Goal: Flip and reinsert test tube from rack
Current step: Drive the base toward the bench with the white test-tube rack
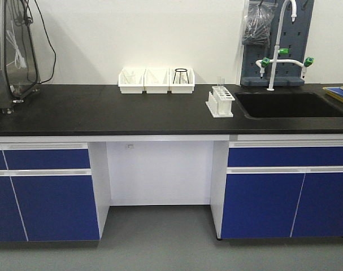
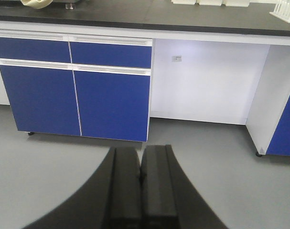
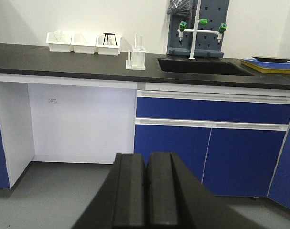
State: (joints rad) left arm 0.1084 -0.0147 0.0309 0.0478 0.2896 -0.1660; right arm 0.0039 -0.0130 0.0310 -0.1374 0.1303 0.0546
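Observation:
The small white rack (image 1: 220, 101) stands on the black countertop just left of the sink. A slim clear test tube (image 1: 220, 84) stands upright in it, its rim above the rack. The rack also shows in the right wrist view (image 3: 135, 58), with the tube (image 3: 135, 40) rising from it, and at the top right corner of the left wrist view (image 2: 285, 9). My left gripper (image 2: 141, 151) is shut and empty, low over the grey floor, far from the counter. My right gripper (image 3: 146, 158) is shut and empty, also low before the cabinets.
Three white bins (image 1: 156, 80) stand at the back of the black counter (image 1: 103, 110); the right one holds a black ring stand. A black sink (image 1: 290, 105) with a white tap (image 1: 278, 45) lies right of the rack. A metal apparatus (image 1: 10, 51) stands at far left.

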